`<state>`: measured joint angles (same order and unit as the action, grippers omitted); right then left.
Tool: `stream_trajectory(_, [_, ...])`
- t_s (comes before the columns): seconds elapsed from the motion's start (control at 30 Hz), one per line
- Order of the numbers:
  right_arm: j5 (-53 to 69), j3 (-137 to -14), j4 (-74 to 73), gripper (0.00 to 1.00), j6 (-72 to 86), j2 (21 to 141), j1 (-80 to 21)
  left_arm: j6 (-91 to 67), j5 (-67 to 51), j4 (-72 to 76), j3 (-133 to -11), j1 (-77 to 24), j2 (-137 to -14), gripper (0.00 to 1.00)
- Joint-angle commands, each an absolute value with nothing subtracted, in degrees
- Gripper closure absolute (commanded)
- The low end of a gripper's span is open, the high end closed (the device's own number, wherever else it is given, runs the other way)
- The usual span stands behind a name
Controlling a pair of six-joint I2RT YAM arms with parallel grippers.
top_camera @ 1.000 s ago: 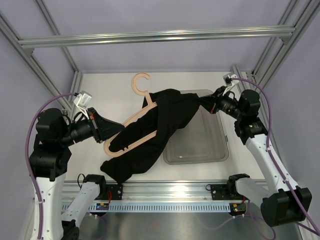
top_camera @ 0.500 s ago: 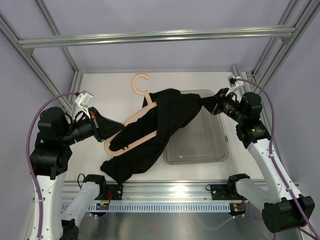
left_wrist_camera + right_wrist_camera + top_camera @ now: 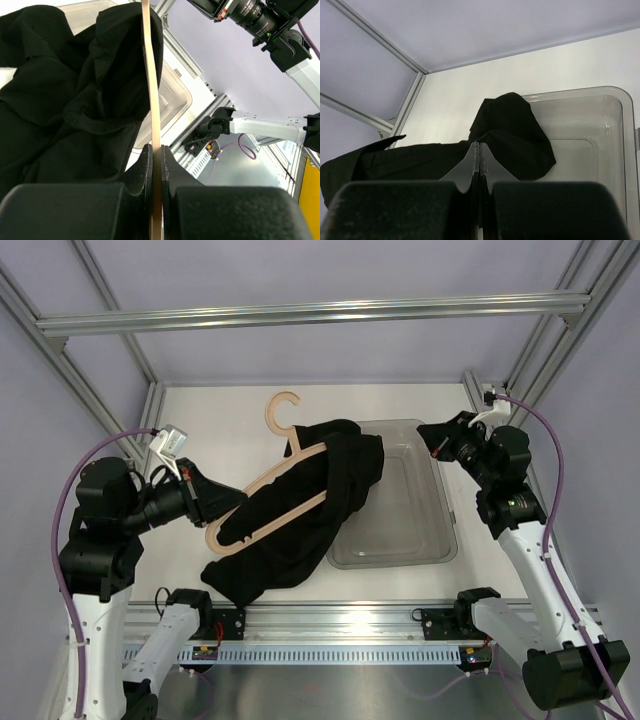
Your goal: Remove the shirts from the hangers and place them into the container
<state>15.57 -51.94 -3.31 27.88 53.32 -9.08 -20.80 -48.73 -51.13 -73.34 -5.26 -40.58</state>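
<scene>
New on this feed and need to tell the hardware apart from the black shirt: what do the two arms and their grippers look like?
Both arms have white link shells with chunky black joints, and a purple cable loops along each. The left gripper and right gripper are black with slim tapered fingers, each carrying a small white camera block near the wrist. Black clamps bolt the bases to a silver rail.

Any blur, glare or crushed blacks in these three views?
Top external: sharp and evenly lit, with only soft reflections on the container; the shirt is near-featureless black. Left wrist: the hanger is crisp, the left gripper body a dark, soft foreground mass. Right wrist: the right gripper fingers are slightly soft, the background clear, no glare.
</scene>
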Motion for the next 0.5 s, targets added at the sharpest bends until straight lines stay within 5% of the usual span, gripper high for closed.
stream_trajectory(0.0, [14.8,-54.0,-2.9,1.0,26.9,53.2,-9.1,-21.6,-50.9,-47.5,-73.8,-5.4,-39.8,1.0])
stream_trajectory(0.07, [18.1,-54.5,-3.3,1.0,25.8,54.6,-9.1,-22.5,-51.1,-46.5,-73.7,-5.4,-39.2,1.0])
stream_trajectory(0.1, [19.4,-54.9,-3.4,0.76,25.8,55.3,-9.1,-22.7,-51.2,-46.3,-73.6,-5.4,-39.1,1.0])
stream_trajectory(0.2, [23.8,-56.9,-3.8,0.36,27.9,58.7,-9.1,-23.1,-51.9,-46.1,-74.0,-5.3,-38.8,1.0])
stream_trajectory(0.47, [27.2,-65.8,-11.2,0.26,36.1,72.1,-9.0,-23.3,-52.6,-47.5,-76.5,-5.3,-38.0,1.0])
